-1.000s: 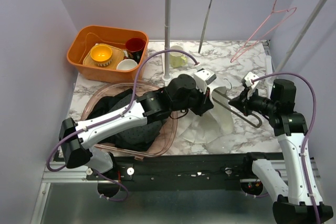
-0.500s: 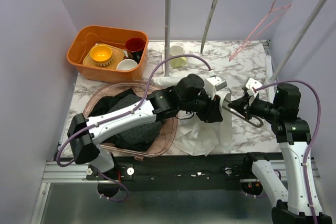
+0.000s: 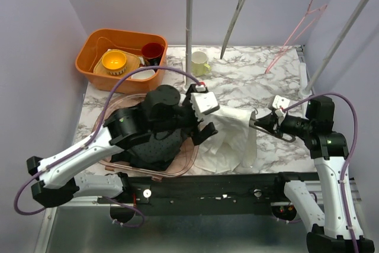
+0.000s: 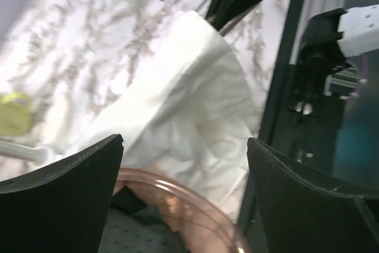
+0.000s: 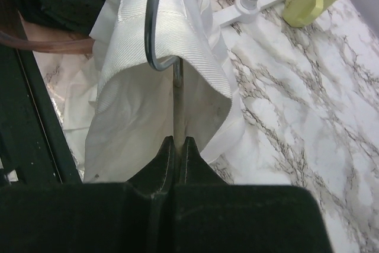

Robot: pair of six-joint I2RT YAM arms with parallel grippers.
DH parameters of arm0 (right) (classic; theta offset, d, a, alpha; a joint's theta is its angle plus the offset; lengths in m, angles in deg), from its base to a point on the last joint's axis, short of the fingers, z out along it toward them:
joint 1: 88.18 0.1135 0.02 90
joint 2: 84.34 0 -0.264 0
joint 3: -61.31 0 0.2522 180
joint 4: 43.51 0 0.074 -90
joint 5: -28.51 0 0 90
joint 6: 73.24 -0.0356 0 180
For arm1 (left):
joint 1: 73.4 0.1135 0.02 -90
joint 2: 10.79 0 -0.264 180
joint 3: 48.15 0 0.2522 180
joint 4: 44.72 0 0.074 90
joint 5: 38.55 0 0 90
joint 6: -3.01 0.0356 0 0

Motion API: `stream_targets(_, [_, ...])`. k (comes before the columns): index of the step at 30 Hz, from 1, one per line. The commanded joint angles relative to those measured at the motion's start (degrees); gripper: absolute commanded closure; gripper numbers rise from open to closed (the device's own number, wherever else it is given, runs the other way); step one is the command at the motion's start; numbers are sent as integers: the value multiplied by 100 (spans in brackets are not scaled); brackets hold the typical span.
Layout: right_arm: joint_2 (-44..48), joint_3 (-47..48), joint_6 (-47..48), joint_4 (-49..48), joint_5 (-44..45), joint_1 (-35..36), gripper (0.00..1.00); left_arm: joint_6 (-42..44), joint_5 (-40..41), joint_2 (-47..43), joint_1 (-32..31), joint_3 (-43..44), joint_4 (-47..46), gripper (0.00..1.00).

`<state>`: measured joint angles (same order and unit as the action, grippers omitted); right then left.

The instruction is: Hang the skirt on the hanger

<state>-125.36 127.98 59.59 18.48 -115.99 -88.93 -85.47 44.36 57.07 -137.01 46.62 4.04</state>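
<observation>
**Skirt on the hanger, fit to be checked**

The left gripper (image 3: 204, 115) is held wide open and empty beside the tub (image 3: 190, 157). To its right, the white skirt (image 3: 234, 140) is gathered around the metal hanger (image 5: 155, 28), which is clamped in the closed right gripper (image 5: 177, 144). The hanger is best kept level so that the cloth is not shed.
</observation>
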Motion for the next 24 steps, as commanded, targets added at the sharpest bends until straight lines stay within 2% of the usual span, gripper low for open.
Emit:
stream_targets(1, [67,36,1130,652,-517,5,99,1701,455,-369,130,-516,-19,1])
stream_targets(6, [-205,325,2533,1776,-798,5,99,2501,-336,-388,156,-911,-493,1])
stream_targets(10, [-486,536,3064,2243,-1062,5,99,2870,-846,-1,165,-798,-653,1])
stream_targets(14, [-487,642,3170,2323,-1133,5,99,3065,-1468,473,174,-447,-469,3])
stream_targets(24, [-398,589,3293,2357,-1379,5,99,2749,-1761,1177,174,-613,-714,19])
